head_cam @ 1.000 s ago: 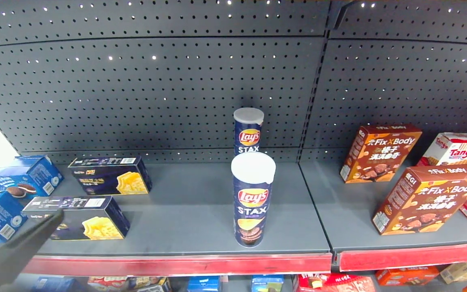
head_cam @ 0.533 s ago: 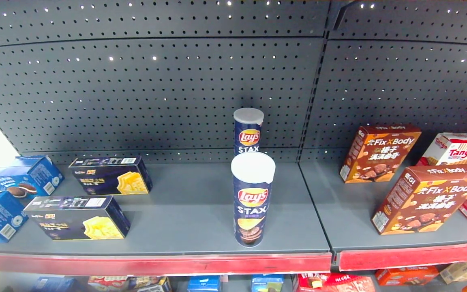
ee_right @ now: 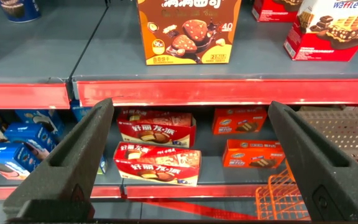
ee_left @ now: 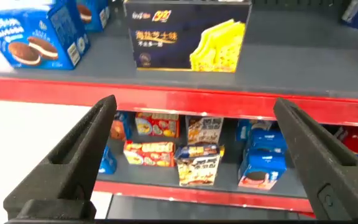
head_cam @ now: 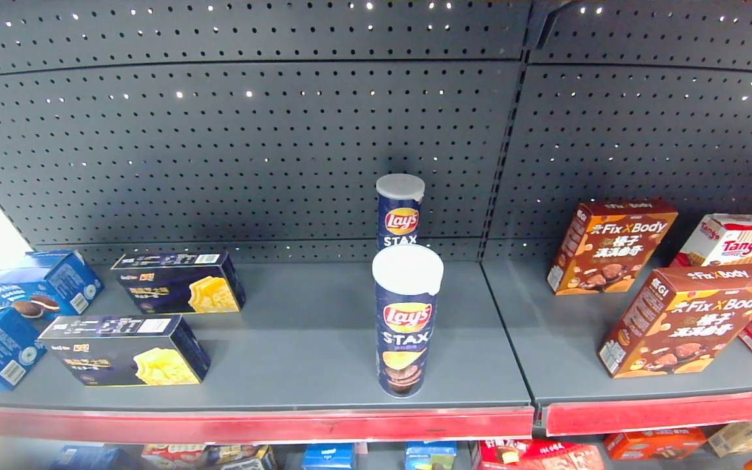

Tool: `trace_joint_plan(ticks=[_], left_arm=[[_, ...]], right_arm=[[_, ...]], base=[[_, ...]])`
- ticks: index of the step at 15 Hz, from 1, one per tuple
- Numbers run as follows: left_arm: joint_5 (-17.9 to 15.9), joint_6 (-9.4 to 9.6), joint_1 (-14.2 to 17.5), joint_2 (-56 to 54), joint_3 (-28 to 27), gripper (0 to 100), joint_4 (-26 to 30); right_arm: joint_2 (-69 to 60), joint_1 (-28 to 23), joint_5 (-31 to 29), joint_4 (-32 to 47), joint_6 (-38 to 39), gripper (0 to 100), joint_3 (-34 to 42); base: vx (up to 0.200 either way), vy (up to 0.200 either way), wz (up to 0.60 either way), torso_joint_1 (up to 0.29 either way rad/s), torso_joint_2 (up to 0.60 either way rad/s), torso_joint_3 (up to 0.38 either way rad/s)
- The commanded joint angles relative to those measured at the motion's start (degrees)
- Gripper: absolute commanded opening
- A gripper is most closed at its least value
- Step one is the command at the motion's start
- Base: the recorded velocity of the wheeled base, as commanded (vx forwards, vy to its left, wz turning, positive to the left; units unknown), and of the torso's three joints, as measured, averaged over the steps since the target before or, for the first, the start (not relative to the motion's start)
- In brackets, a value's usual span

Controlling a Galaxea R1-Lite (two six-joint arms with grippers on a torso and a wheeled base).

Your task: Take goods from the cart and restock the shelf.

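Note:
Two dark blue chip cans stand in the middle of the grey shelf (head_cam: 311,339), the front can (head_cam: 407,321) near the red edge and the back can (head_cam: 399,210) by the pegboard. Two navy boxes (head_cam: 126,349) with yellow pictures lie to their left. My left gripper (ee_left: 194,146) is open with nothing between its fingers, below and in front of the shelf's red edge, facing a navy box (ee_left: 188,34). My right gripper (ee_right: 191,143) is open too, in front of the lower shelf, below a brown cookie box (ee_right: 186,30).
Blue cookie boxes (head_cam: 20,313) sit at the shelf's far left. Brown boxes (head_cam: 683,320) and red and white wafer boxes (head_cam: 732,241) fill the right section. The lower shelf holds red boxes (ee_right: 157,149) and blue packs (ee_left: 263,165). An orange wire basket (ee_right: 291,196) is at the bottom of the right wrist view.
The left gripper, which showed at the lower left of the head view a second ago, has dropped out of it. The goods on the shelf have not moved.

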Motion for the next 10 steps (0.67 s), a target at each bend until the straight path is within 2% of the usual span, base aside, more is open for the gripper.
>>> trace_joint_plan(ticks=[1, 3, 4, 5, 10], left_arm=[[-1.41, -0.70, -1.42, -3.52, 0.02, 100, 0.25], [1.13, -2.11, -1.42, -4.57, 0.02, 100, -0.02], [2.10, -1.49, -1.51, -4.75, 0.02, 100, -0.02], [3.77, -0.17, -1.51, -4.75, 0.02, 100, 2.88], [2.89, 0.09, -1.77, -4.57, 0.02, 100, 2.62]], right_arm=[[0.07, 0.00, -0.01, -0.01, -0.01, 100, 0.00], [0.07, 0.00, -0.01, -0.01, -0.01, 100, 0.00], [0.07, 0.00, -0.01, -0.01, -0.01, 100, 0.00], [0.07, 0.00, -0.01, -0.01, -0.01, 100, 0.00], [0.07, 0.00, -0.01, -0.01, -0.01, 100, 0.00]], base=[[0.000, 0.000, 0.00, 0.000, 0.00, 0.000], [0.000, 0.000, 0.00, 0.000, 0.00, 0.000], [0.000, 0.000, 0.00, 0.000, 0.00, 0.000], [0.000, 0.000, 0.00, 0.000, 0.00, 0.000], [0.000, 0.000, 0.00, 0.000, 0.00, 0.000]])
